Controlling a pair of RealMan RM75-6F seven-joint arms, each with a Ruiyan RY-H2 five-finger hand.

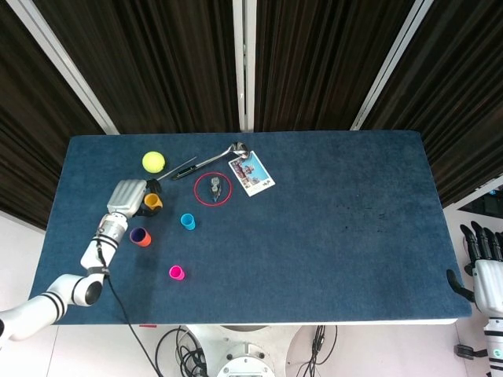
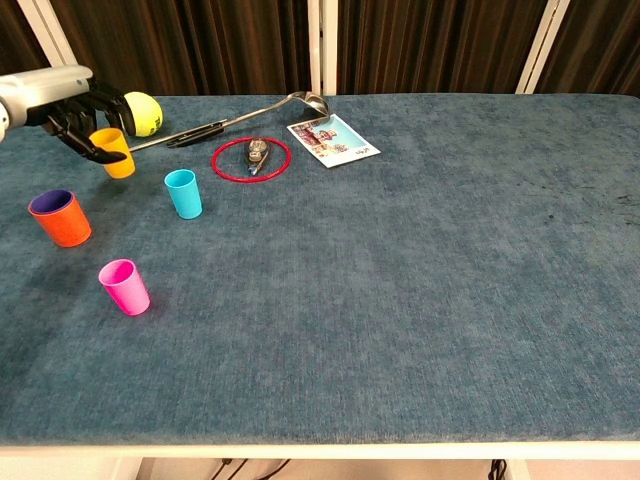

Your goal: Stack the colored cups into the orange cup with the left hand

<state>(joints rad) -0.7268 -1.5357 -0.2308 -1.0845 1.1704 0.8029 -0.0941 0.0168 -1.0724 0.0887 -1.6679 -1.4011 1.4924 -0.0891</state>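
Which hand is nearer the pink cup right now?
Left. The left hand holds the yellow cup behind the pink cup; the right hand hangs off the table's far right edge.

Yellow cup (image 2: 116,155) gripped, orange cup (image 2: 61,218), blue cup (image 2: 183,193), pink cup (image 2: 125,287) upright

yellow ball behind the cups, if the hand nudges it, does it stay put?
Probably not. The yellow ball is round and looks free, so it would likely roll. The left hand, holding the yellow-orange cup, is right beside it. The table looks cloth-covered, which may slow a roll but likely won't stop it.
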